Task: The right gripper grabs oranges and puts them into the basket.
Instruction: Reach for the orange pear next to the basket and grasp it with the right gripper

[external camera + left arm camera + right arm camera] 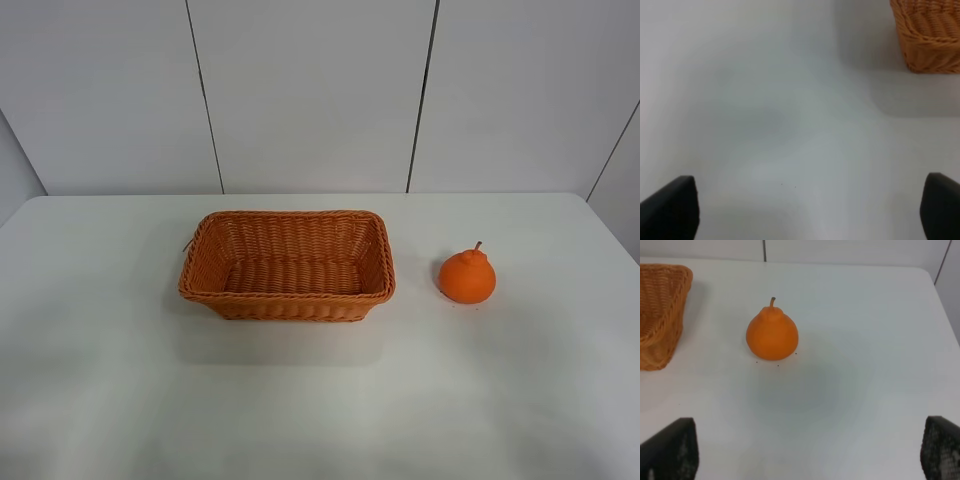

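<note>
The orange [467, 276] stands upright on the white table [320, 400], to the right of the wicker basket [288, 264], apart from it. The basket holds nothing. In the right wrist view the orange [772, 333] sits ahead of my right gripper [805, 452], whose black fingertips [671, 450] are wide apart and hold nothing; the basket's corner [660, 310] shows beside it. My left gripper [805, 210] is open over bare table, with the basket's corner [930, 35] ahead. Neither gripper shows in the exterior high view.
A white panelled wall [320, 90] stands behind the table's far edge. The table's right edge [945, 305] lies beyond the orange.
</note>
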`<state>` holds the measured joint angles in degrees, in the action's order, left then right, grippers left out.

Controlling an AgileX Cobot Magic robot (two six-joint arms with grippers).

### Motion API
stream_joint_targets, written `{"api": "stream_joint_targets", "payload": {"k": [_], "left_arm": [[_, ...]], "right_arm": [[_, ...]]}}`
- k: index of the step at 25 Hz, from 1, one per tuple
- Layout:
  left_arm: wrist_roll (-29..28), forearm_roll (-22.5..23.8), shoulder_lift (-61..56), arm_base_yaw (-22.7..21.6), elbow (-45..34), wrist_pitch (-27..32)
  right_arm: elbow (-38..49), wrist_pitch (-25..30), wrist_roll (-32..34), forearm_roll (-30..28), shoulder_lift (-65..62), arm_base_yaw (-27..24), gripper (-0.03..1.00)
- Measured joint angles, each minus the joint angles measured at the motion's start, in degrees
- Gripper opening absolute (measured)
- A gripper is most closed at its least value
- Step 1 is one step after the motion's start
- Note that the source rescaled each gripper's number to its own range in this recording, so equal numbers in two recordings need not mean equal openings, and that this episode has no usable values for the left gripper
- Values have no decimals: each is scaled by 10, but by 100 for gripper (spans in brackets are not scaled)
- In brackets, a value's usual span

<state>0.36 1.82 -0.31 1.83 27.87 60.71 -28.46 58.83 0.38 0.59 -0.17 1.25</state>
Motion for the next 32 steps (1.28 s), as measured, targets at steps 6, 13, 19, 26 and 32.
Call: {"api": "stream_joint_targets", "payload": {"k": [6, 13, 19, 26, 32], "left_arm": [[0, 0, 0, 0, 0, 0], [0, 0, 0, 0, 0, 0], [0, 0, 0, 0, 0, 0], [0, 0, 0, 0, 0, 0], [0, 0, 0, 0, 0, 0]], "right_arm": [[0, 0, 0, 0, 0, 0, 98], [-8, 1, 7, 2, 27, 0, 98], [-77, 0, 20, 0, 231, 0, 98], [-174, -17, 20, 4, 543, 0, 98], [-311, -10, 16, 6, 799, 0, 98]]}}
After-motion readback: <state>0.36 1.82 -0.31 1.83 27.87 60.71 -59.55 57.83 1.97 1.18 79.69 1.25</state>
